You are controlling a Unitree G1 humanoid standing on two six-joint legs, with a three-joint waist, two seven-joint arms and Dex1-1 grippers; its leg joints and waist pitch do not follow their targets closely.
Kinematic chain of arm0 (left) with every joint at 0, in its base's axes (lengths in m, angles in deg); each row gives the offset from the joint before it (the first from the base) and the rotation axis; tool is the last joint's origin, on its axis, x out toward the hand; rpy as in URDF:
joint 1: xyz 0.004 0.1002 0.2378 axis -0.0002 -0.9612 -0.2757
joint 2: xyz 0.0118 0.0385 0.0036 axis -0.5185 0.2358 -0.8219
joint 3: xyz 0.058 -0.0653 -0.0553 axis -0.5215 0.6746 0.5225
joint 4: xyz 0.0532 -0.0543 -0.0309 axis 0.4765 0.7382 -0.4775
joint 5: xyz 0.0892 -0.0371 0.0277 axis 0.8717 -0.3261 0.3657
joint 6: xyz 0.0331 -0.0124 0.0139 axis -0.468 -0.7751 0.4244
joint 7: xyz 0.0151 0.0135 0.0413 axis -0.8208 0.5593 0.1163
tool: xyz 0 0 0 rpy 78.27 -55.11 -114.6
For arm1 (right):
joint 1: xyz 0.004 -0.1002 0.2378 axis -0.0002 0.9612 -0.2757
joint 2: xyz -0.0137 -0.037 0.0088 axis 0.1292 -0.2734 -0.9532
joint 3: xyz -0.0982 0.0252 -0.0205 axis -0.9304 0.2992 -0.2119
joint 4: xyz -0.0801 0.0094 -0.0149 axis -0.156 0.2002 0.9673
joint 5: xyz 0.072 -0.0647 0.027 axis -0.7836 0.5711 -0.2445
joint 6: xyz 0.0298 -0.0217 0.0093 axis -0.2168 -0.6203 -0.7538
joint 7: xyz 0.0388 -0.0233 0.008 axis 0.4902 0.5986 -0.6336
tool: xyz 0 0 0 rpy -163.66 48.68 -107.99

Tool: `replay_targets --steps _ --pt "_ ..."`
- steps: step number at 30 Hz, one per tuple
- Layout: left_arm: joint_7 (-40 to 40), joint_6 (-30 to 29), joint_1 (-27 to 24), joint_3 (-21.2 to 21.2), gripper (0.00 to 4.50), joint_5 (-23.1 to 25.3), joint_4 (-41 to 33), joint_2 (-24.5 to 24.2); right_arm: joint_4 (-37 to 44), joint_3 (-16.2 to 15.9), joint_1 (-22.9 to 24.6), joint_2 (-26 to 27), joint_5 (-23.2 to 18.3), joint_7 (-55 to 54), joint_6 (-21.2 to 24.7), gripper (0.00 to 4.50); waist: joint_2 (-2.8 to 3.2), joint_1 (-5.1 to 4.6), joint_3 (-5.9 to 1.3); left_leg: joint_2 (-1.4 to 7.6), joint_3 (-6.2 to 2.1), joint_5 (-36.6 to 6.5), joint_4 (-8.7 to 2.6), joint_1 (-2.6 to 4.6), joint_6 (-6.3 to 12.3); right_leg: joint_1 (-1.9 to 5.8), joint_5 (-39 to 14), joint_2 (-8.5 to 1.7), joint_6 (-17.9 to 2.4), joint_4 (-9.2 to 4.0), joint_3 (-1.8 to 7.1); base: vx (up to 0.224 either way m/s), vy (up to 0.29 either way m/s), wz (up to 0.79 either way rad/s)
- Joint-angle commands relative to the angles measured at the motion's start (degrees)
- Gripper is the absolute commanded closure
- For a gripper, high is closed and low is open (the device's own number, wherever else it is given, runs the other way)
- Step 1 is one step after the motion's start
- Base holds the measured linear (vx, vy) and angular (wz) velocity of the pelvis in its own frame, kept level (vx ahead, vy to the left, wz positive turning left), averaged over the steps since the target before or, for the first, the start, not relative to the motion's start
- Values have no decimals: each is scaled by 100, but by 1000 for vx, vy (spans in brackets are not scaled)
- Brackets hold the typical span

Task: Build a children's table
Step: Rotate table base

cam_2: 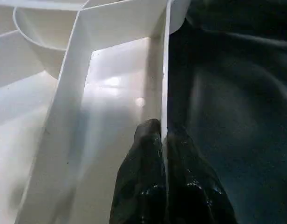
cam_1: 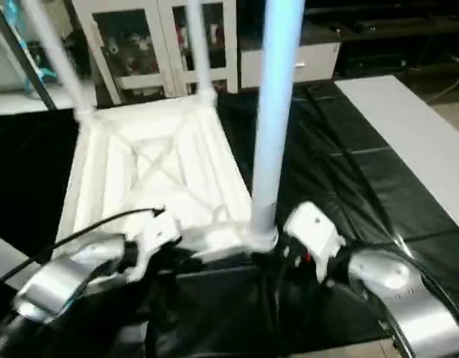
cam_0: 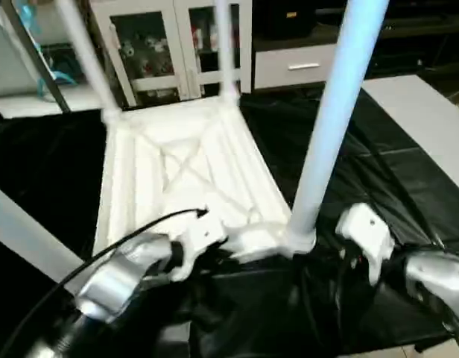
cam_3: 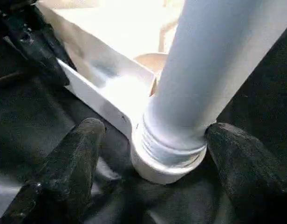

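Note:
The children's table's white tabletop [cam_0: 177, 171] lies ribbed side up on the black cover. Four white legs stand in its corner sockets: two at the far corners [cam_0: 88, 60] [cam_0: 223, 52] and two at the near corners. My left gripper [cam_2: 163, 133] is shut on the tabletop's thin near rim, one finger on each side of the wall. My right gripper [cam_3: 157, 128] is open at the base of the near right leg, where its threaded end meets the socket. Its fingers [cam_3: 83, 154] flank that base, and the one on the tabletop side stands apart from it.
The black cover [cam_0: 378, 179] spreads over the work table around the tabletop. The near left leg slants across the near left. A white slab [cam_0: 431, 119] lies at the right edge. A glass-door cabinet [cam_0: 162, 45] and a white drawer unit [cam_0: 296, 67] stand behind.

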Motion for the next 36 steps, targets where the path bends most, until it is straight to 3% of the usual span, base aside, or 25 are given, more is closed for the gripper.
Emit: replay_targets --steps 1,9,10,12,14,17,19,21,23,26,27,30,31,32,35,36 --pt "310 -119 18 109 442 114 271 -24 -53 64 -111 56 28 -107 -24 72 -120 17 -216 672 -354 -1215 -546 81 406 83 -202 -548 -1493 -470 237 0 0 0" --pt "91 239 -154 243 442 -89 40 -126 -2 31 -100 89 10 -91 -24 72 -102 -51 -202 694 -368 -1417 -580 73 404 68 -495 -522 -1427 -481 226 0 0 0" --pt "152 174 -130 338 393 -186 51 -43 1 34 -103 88 -1 -84 -23 72 -112 -64 -207 694 -357 -1412 -576 83 391 63 -466 -521 -1437 -482 228 0 0 0" --pt "199 86 -43 441 393 -306 89 64 -3 42 -108 74 -20 -77 -29 72 -107 -54 -209 688 -347 -1383 -566 89 376 58 -434 -524 -1473 -478 229 0 0 0" --pt "203 74 -9 454 364 -324 106 81 -9 40 -115 72 -21 -78 -30 72 -98 -47 -209 695 -351 -1363 -572 83 375 62 -399 -524 -1493 -477 233 0 0 0" --pt "332 294 160 462 343 -311 308 267 2 47 -126 66 -35 -75 -20 72 -97 -29 -215 698 -346 -1255 -567 93 417 64 -98 -515 -1503 -466 227 0 0 0" --pt "323 451 270 304 333 -192 495 323 41 51 -111 62 -39 -80 -3 72 -58 -14 -226 705 -348 -1195 -562 97 422 76 39 -523 -1507 -453 229 0 0 0" --pt "328 503 288 259 333 -138 560 322 57 54 -102 60 -39 -83 4 72 -92 -13 -233 704 -349 -1116 -559 88 461 91 203 -522 -1496 -450 225 0 0 0" --pt "370 601 337 204 333 -24 770 353 101 77 -70 54 -49 -89 17 72 -40 -18 -248 706 -356 -933 -540 82 535 108 522 -529 -1507 -415 213 0 0 0" --pt "419 662 397 138 333 52 953 385 117 95 -51 45 -37 -108 23 72 -68 -23 -254 711 -350 -902 -530 89 589 114 641 -534 -1525 -415 209 0 0 0" --pt "465 741 445 115 333 111 1088 423 121 95 -55 51 -39 -114 30 72 -34 -33 -245 707 -350 -973 -532 89 581 113 571 -529 -1532 -428 202 0 0 0" --pt "520 815 525 78 333 174 1271 490 129 97 -55 56 -38 -123 36 72 -52 -39 -232 709 -347 -1127 -538 91 563 121 282 -546 -1537 -453 213 0 0 0" --pt "550 836 571 64 333 191 1357 530 137 97 -53 57 -37 -128 42 72 8 -46 -220 704 -349 -1225 -541 98 521 109 74 -541 -1520 -461 218 0 0 0" --pt "581 857 612 55 333 209 1435 567 147 97 -51 59 -36 -134 48 72 -23 -60 -214 700 -340 -1314 -550 105 489 103 -59 -529 -1506 -485 216 0 0 0" --pt "687 913 701 73 333 268 1636 674 190 105 -24 63 -36 -152 66 72 -26 -67 -211 706 -350 -1457 -563 105 383 102 -362 -532 -1471 -499 225 0 0 0" --pt "680 819 723 113 303 201 1670 717 197 104 -19 62 -33 -157 69 72 -18 -80 -205 706 -358 -1505 -570 102 351 98 -456 -537 -1448 -504 227 0 0 0"
